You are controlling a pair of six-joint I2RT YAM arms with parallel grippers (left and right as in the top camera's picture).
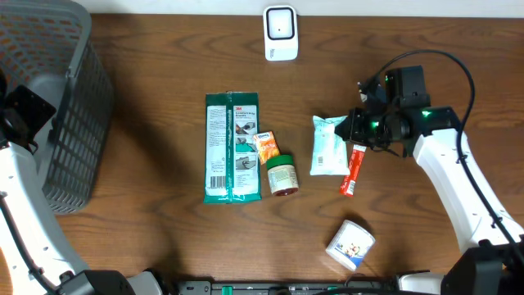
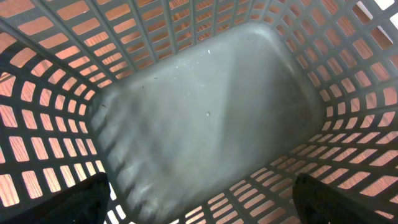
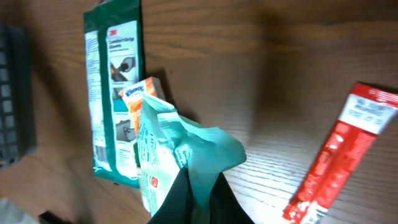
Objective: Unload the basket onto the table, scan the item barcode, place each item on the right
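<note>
Nearest my side of the bench (image 1: 147, 238), a white tub (image 1: 351, 244) is lying on its side, well apart from the rest and not needed for this pass. Just beyond it, a red sachet (image 1: 354, 170) and a small green-lidded jar (image 1: 282, 174) are waiting on the wood. The right hand (image 3: 196, 186) is clamping shut on the crimped end of the pale teal pouch (image 3: 163, 163). I judge I am pinching it there so the printed faces stay uncovered for reading. The pouch is sitting between the jar and the sachet, and I cannot tell whether its far end is resting on the bench. Beside the jar, an orange tissue pack (image 1: 266, 147) is touching a long green 3M packet (image 1: 232, 147). Off to the left, the left hand (image 2: 199, 208) is hanging wide open and empty over the grey basket (image 1: 74, 123), probably parked there to receive scanned goods. Farthest away, the white scanner (image 1: 280, 33) is standing at the back edge, well apart from the pouch, so I am judging the carry as not yet done.
</note>
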